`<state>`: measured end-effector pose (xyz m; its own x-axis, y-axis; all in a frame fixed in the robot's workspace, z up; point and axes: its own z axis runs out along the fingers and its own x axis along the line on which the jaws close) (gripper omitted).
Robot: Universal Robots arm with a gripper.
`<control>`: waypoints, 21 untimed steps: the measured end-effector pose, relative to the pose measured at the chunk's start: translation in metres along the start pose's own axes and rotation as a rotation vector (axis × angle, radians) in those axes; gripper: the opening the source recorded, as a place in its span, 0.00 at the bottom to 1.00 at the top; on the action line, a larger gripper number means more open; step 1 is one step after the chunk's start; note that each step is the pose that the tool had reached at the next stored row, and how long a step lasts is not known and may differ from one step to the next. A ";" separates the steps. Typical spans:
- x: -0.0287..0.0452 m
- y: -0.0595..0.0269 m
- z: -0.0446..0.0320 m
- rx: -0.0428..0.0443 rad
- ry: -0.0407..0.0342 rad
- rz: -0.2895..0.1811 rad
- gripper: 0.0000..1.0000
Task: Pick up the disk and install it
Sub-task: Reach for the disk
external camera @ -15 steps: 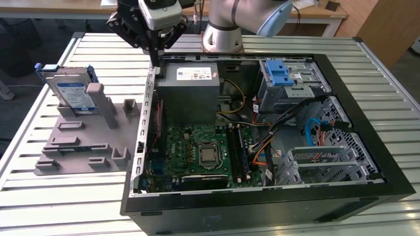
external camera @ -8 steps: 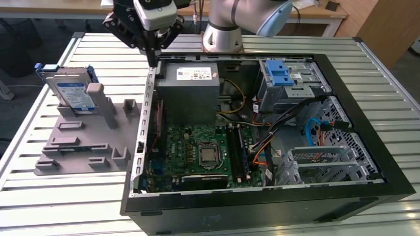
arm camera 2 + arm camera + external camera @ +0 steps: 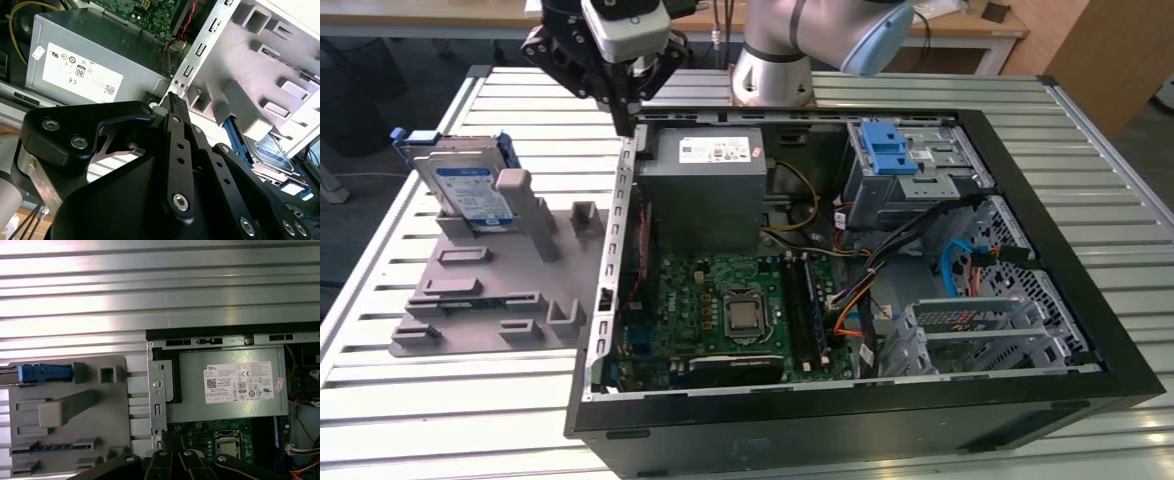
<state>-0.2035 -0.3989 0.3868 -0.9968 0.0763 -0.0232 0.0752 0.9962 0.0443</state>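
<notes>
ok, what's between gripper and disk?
In the exterior view, from gripper to disk: bare table slats, then the fixture's grey post beside the disk.

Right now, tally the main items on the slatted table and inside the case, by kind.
Silver rectangular hard drive with blue rails: 1
Grey plastic holding fixture: 1
Open black computer case: 1
Grey metal box with white sticker: 1
Silver metal cage with blue latch: 1
Total: 5

Open computer case on the slatted worktop: its grey power supply sits just beside my pincer, with a grey plastic fixture on the pincer's other side.
</notes>
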 end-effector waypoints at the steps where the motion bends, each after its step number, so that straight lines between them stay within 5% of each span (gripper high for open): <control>1: 0.0009 -0.0001 0.0000 0.0001 0.0001 0.000 0.11; 21: 0.0221 -0.0017 0.0006 0.0001 0.0014 0.000 0.11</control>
<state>-0.2257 -0.3989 0.3857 -0.9968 0.0763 -0.0218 0.0752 0.9962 0.0442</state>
